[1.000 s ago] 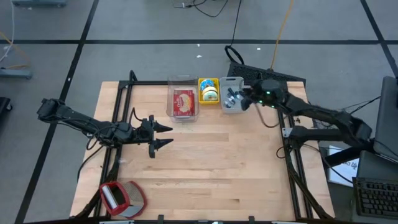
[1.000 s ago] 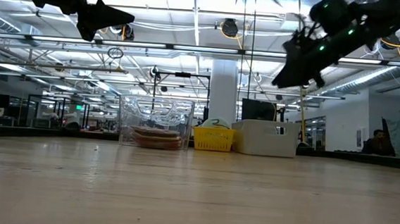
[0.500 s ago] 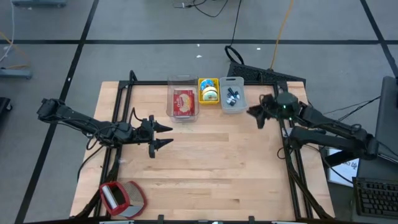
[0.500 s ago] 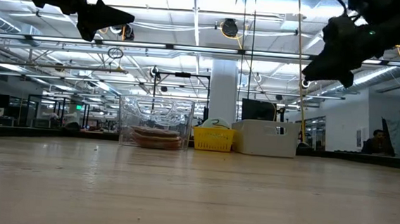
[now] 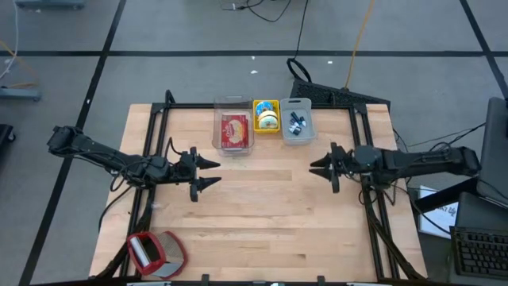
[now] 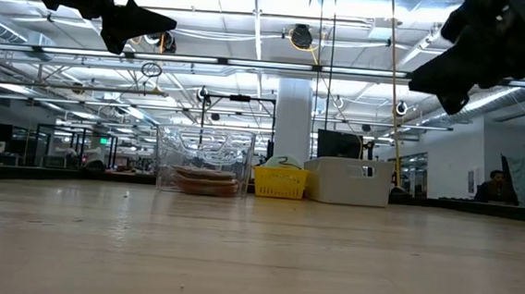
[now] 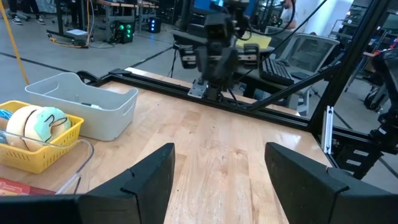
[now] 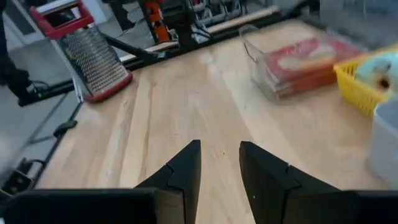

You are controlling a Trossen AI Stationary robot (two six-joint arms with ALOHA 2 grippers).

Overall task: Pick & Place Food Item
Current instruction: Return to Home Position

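Right gripper (image 5: 316, 168) hangs over the table's (image 5: 262, 214) right side, well clear of the bins, fingers narrowly apart. Left gripper (image 5: 213, 173) hangs over the left-centre, fingers wide apart. Bottles (image 5: 296, 121) lie in the grey bin (image 5: 298, 138) at the back edge, just beside the yellow basket (image 5: 266, 105).
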